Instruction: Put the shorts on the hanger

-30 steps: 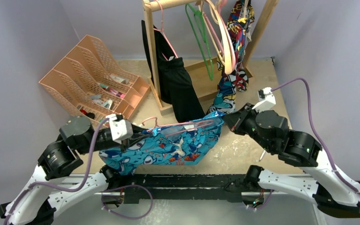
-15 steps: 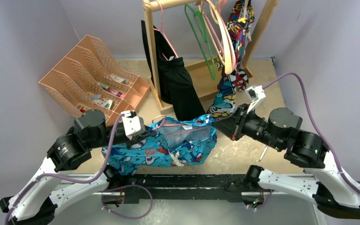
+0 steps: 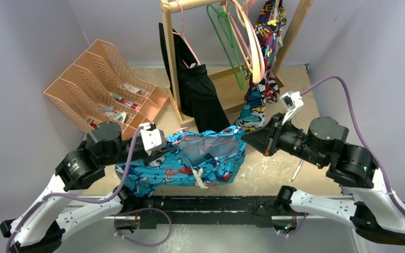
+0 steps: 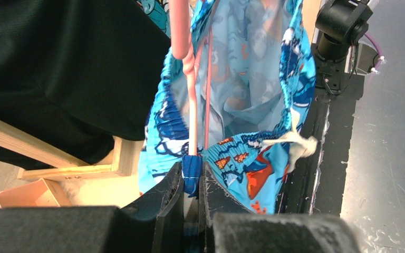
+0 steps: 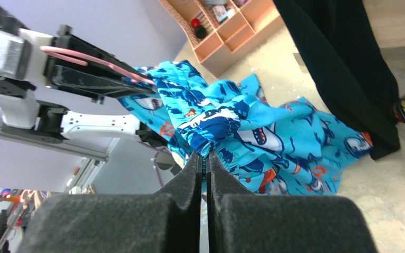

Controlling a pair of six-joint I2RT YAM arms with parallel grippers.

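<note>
The turquoise shark-print shorts (image 3: 190, 163) hang between my two grippers above the table's near edge, waistband open upward. The thin pink hanger (image 3: 211, 143) lies inside the waistband, its hook curling near my left gripper. My left gripper (image 3: 162, 149) is shut on the waistband's left end and on the hanger's end; the left wrist view shows the shorts (image 4: 253, 174), the pink hanger (image 4: 192, 105) and the jaws (image 4: 192, 176) pinching both. My right gripper (image 3: 247, 139) is shut on the waistband's right end; the right wrist view shows the jaws (image 5: 204, 157) pinching the shorts (image 5: 274, 142), with the hanger (image 5: 97, 59) far left.
A wooden rack (image 3: 170, 63) stands at the back with a black garment (image 3: 200, 97), a green hanger (image 3: 227, 42), a cream hanger (image 3: 253, 45) and a comic-print garment (image 3: 261, 79). A peach desk organiser (image 3: 105, 87) sits at back left. A black rail (image 3: 211, 203) runs along the near edge.
Both grippers have moved toward each other. The waistband, less open a second ago, now gapes wider with the hanger inside. The right arm has swung left and up.
</note>
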